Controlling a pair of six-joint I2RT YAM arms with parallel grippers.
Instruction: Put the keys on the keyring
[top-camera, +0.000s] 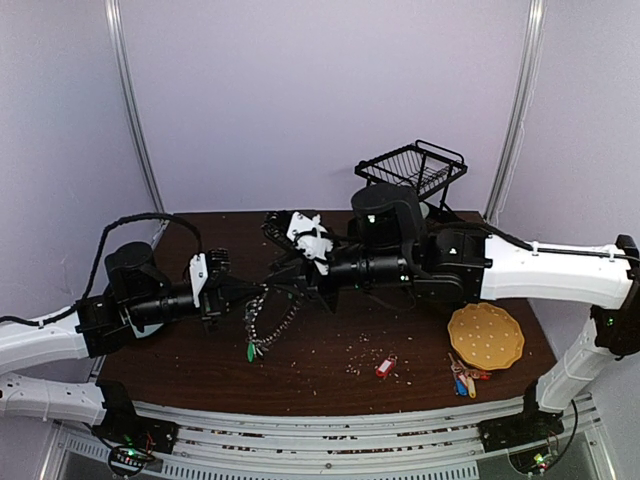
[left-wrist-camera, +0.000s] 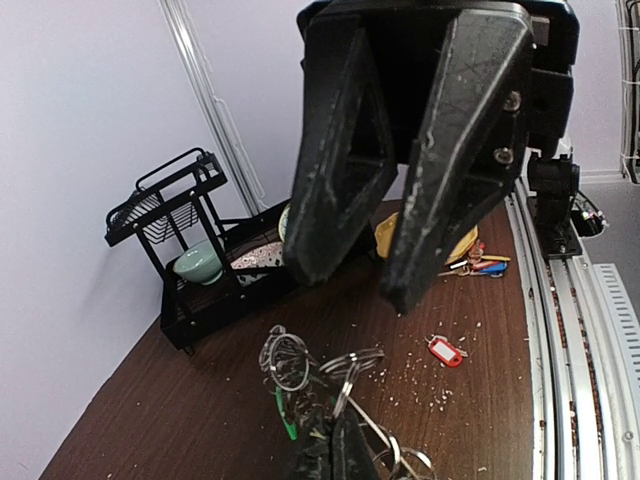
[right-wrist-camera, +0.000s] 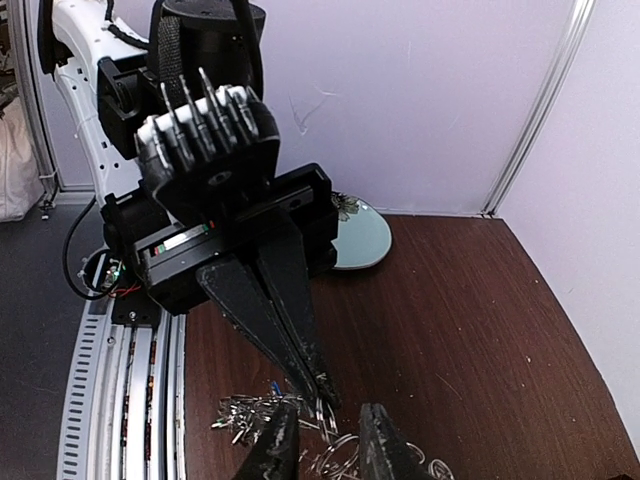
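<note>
Two claws over the counter (top-camera: 180, 350) centre: left claw (right-wrist-camera: 320, 385) clenched on keyring (left-wrist-camera: 352, 362); right claw (right-wrist-camera: 330, 425) straddles its loops, grip unclear.

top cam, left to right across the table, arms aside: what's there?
keyring → red-tagged key → yellow disc. Left out: the wire rack and the small key bunch, since both overlap others sideways.
</note>
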